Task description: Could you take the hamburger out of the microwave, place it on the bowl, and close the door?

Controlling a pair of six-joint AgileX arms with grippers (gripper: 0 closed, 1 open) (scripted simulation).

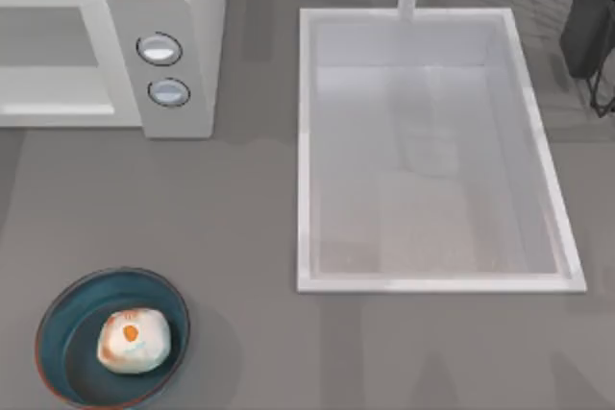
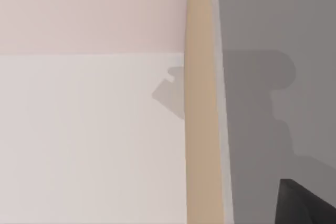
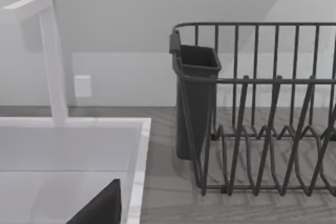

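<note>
Pictured from above: hamburger (image 1: pixel 133 340) resting inside the blue bowl (image 1: pixel 67 333) at lower left of the frame, so removal and placement look done. At upper left, microwave (image 1: pixel 183 7) with its cavity facing forward, two knobs (image 1: pixel 159 49) on the side panel; door not clearly made out, so closing appears to remain. Sink (image 1: pixel 437 285) at centre right, dish rack (image 3: pixel 262 114) beyond its corner. Grippers' fingers too poorly seen to tell whether open or closed, or holding anything.
</note>
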